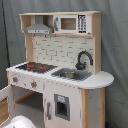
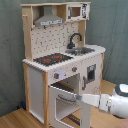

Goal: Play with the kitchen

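White-painted and light-wood, the tall toy play kitchen stands against the grey backdrop, filling the middle of both exterior views, its oven door swung out toward 6 o'clock in the second exterior view. We reach our white arm's gripper in from 4 o'clock to that door's top edge, though we cannot tell whether it grasps. We judge the kitchen stiff and light, best held by door edges, with open floor at 5 o'clock.
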Motion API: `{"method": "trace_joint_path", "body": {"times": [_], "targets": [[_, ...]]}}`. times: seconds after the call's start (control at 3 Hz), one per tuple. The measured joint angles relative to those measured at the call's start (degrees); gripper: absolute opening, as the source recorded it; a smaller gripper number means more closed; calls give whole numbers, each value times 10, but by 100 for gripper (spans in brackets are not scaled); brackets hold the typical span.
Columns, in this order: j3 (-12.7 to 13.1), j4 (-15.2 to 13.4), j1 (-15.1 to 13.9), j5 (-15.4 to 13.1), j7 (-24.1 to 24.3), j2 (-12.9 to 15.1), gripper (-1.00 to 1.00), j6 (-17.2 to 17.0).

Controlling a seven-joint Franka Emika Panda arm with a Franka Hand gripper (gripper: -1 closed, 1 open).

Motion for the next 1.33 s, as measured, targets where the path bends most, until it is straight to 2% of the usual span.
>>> {"method": "trace_joint_path", "body": {"times": [0.67, 1.0, 1.33], "targets": [[23, 81, -67, 0, 89, -7, 100, 7], [30, 107, -100, 0, 131, -9, 100, 6], [46, 114, -128, -1, 183, -11, 100, 4]]}}
